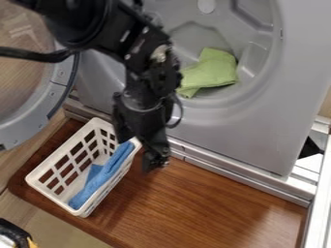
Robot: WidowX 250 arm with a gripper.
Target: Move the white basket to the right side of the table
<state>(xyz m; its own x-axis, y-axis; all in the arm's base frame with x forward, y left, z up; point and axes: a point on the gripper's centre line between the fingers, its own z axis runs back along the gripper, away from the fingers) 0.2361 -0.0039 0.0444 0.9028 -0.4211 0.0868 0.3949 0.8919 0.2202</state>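
The biggest thing I have is the grey machine [255,133], upper middle and right of the frame; below it spreads the brown wooden table [213,203]. The round door [45,114] hangs open at upper left, and my only arm [94,29] comes down from the top. The white basket [63,150] sits at lower left, its long axis slanting from lower left to upper right. My gripper [138,153] is at its upper-right end, fingers spread; most of the basket lies down and left of it. I'd judge a reach down to the blue cloth comes next. The blue cloth [103,174] lies inside the basket, the green cloth [210,72] in the machine. I can read no lettering.
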